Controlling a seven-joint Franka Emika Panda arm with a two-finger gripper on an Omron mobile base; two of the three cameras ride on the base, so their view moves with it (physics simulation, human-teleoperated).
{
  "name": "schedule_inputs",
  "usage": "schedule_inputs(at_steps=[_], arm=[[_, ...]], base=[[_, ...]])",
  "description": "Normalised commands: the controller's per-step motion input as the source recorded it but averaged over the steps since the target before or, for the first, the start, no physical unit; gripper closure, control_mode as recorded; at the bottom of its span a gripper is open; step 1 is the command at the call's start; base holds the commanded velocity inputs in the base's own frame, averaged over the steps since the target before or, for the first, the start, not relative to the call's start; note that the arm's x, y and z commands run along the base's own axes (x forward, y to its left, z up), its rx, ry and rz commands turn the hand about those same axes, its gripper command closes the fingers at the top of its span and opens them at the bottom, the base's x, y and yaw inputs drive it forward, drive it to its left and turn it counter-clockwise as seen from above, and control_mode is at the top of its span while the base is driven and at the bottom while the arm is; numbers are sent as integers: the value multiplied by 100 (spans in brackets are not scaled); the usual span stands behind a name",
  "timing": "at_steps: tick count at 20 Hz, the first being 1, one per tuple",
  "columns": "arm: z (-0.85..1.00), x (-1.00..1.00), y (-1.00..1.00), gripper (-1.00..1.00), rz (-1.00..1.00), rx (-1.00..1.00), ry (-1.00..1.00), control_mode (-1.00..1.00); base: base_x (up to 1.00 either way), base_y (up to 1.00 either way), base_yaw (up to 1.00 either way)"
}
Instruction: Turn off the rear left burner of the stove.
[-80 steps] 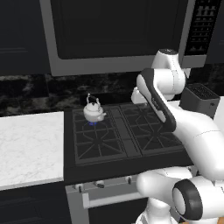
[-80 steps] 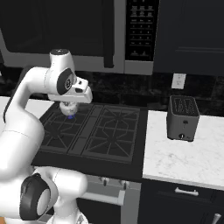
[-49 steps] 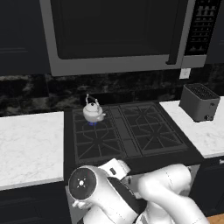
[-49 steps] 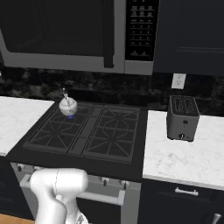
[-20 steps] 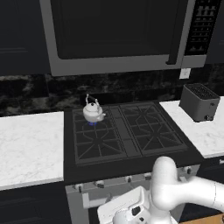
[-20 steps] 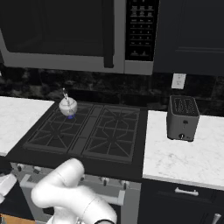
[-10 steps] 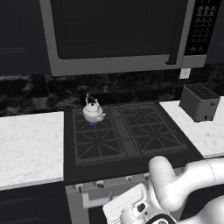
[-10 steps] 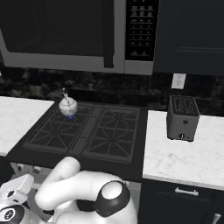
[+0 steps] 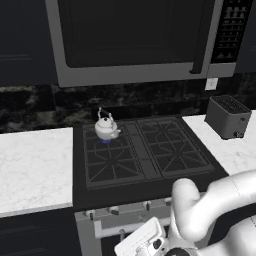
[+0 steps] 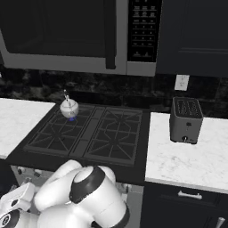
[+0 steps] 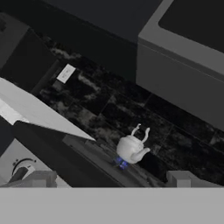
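The stove [image 9: 145,180] is a black cooktop with two grates. On its rear left burner [image 9: 105,141] a small blue flame burns under a white kettle [image 9: 106,128]. The right base view shows the same kettle [image 10: 69,107] and flame [image 10: 71,119]. My arm is folded low in front of the stove's silver front, below the cooktop edge. In the hand view my gripper [image 11: 113,179] is open, its fingertips [image 11: 41,178] wide apart with nothing between them. It looks up over the stove's edge at the kettle [image 11: 131,148] and the flame [image 11: 120,163]. A round knob [image 11: 22,169] lies by the left fingertip.
A grey toaster [image 9: 227,116] stands on the white counter [image 10: 187,156] right of the stove. Another white counter [image 9: 30,165] lies to its left. A grey microwave [image 9: 135,40] hangs over the cooktop. Small knobs [image 9: 112,210] line the stove's front above the bar handle.
The arm has swung from over the cooktop beside the kettle down to the stove's front. Over the last second the hand has only shifted a little there. The gripper has stayed open.
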Motion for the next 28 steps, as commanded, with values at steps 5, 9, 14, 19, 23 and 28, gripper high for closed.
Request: schedule_inputs(at_steps=[5,9,14,19,23,28], arm=[[-3,36,1,-100,0,0,-4,-100],[-15,32,0,-100,0,0,-8,-100],[-13,41,0,-100,0,0,-6,-100],[-5,45,0,-100,0,0,-1,-100],[-11,37,0,-100,0,0,-2,-100],[-14,40,-2,-100,0,0,0,-100]], base=[[0,0,0],[0,0,0],[0,0,0],[0,0,0],[0,0,0],[0,0,0]])
